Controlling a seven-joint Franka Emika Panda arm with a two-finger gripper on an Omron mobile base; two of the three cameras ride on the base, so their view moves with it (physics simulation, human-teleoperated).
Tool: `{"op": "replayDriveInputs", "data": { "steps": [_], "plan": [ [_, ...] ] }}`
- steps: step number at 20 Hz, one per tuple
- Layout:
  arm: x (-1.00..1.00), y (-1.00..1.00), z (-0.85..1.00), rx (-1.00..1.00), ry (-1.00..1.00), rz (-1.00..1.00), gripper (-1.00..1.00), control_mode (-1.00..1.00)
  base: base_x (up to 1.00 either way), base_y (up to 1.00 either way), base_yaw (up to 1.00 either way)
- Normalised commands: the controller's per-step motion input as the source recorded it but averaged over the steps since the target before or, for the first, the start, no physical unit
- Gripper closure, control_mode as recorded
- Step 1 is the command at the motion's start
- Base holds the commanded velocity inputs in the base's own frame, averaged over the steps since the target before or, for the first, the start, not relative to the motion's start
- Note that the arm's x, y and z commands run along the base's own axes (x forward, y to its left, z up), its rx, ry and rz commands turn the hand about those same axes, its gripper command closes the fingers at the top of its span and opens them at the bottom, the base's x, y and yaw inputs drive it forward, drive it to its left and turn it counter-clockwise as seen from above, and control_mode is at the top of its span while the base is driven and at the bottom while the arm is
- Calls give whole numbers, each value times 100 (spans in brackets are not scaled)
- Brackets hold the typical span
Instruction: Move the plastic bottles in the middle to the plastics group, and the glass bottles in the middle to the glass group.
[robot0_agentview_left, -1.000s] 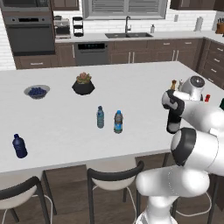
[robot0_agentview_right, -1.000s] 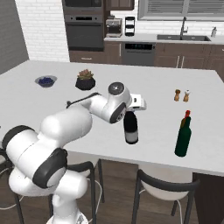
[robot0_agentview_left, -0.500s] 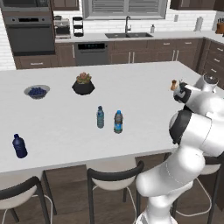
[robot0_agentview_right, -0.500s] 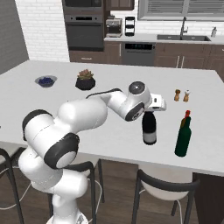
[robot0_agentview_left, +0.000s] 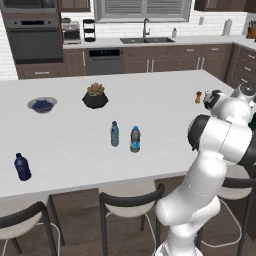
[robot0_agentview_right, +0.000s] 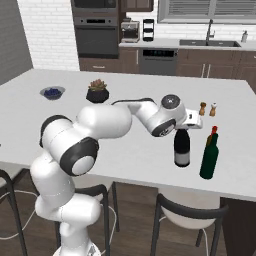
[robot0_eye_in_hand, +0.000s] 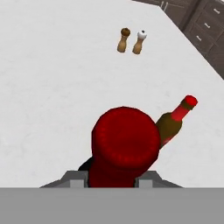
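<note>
My gripper (robot0_agentview_right: 182, 128) is shut on the red-foil neck of the tall near-black wine bottle (robot0_agentview_right: 182, 151), which is upright with its base at or just above the counter. In the hand view the wine bottle's red top (robot0_eye_in_hand: 124, 140) sits between my gripper (robot0_eye_in_hand: 113, 180) fingers. Just right of it stand the tall dark green bottle (robot0_agentview_right: 209, 159) and the small brown red-topped bottle (robot0_eye_in_hand: 174, 121). Two clear water bottles (robot0_agentview_left: 114, 134) (robot0_agentview_left: 135, 139) stand mid-counter. The navy-blue bottle (robot0_agentview_left: 22, 167) is at the near left.
Salt and pepper shakers (robot0_agentview_right: 202, 108) (robot0_agentview_right: 213, 109) stand behind the bottles. A dark potted plant (robot0_agentview_left: 95, 96) and a bowl of blueberries (robot0_agentview_left: 42, 104) are at the far left of the island. Stools (robot0_agentview_right: 192, 220) line the near edge.
The arm has swung right along the counter, carrying the wine bottle with it until it is close beside the green bottle. The other bottles have not moved.
</note>
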Motion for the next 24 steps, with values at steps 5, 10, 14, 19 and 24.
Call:
{"op": "replayDriveInputs", "data": {
  "steps": [5,10,14,19,24],
  "plan": [
    [28,-29,-26,0,0,-1,100,-100,0,0,0],
    [24,-25,-33,0,0,0,100,-100,0,0,0],
    [0,-17,-47,0,0,0,100,-100,0,0,0],
    [-26,10,-56,3,6,-1,100,-100,0,0,0],
    [-18,34,-59,0,9,-4,100,-100,0,0,0]
  ]
}}
